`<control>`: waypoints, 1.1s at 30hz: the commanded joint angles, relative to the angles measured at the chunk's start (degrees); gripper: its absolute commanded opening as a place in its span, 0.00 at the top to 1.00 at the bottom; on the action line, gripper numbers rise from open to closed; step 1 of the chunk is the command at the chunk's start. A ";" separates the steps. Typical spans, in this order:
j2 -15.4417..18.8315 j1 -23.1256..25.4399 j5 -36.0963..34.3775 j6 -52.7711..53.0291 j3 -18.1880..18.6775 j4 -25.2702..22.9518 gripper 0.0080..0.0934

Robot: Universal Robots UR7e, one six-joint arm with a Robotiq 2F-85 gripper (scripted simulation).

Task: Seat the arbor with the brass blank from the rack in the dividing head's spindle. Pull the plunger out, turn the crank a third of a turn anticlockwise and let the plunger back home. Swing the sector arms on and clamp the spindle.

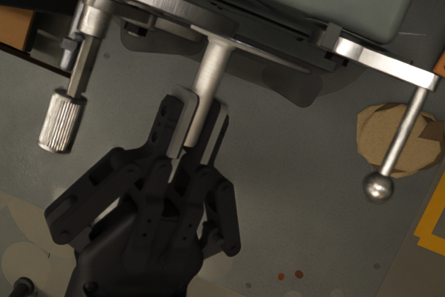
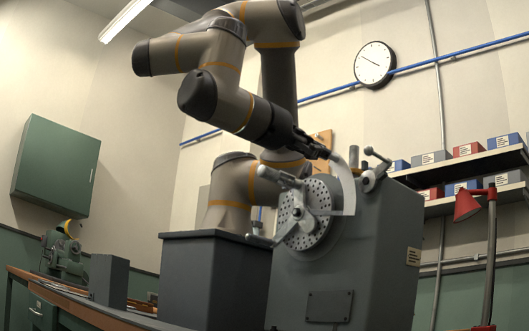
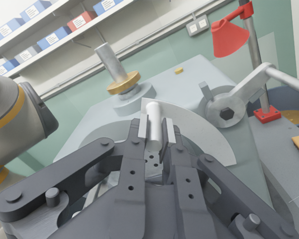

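Note:
The sector-arm peg point(image 1: 205, 81) point(image 3: 153, 123) sticks out from the pale sector plate point(image 3: 195, 133) point(image 2: 346, 185) at the top of the drilled index plate point(image 2: 305, 214), and my gripper point(image 1: 196, 121) point(image 3: 156, 131) point(image 2: 326, 154) is clamped around that peg. The arbor with the brass blank point(image 3: 118, 73) stands upright in the spindle on top of the dividing head. The crank's knurled plunger knob point(image 1: 61, 121) point(image 2: 272, 173) sits to the peg's left. The ball-ended clamp lever point(image 1: 399, 143) point(image 3: 249, 90) is at the right.
A grey box point(image 2: 212, 280) stands just left of the dividing head, close under the crank. A red lamp on a post point(image 3: 231, 36) point(image 2: 476, 201) rises on the far side. Shelves of small boxes point(image 2: 463, 164) line the wall behind.

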 commanded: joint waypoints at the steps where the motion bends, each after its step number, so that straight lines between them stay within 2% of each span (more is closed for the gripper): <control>1: -0.24 -0.11 -0.15 -0.69 0.15 0.08 1.00; 33: -7.63 -6.52 -6.55 -32.44 8.14 -0.53 1.00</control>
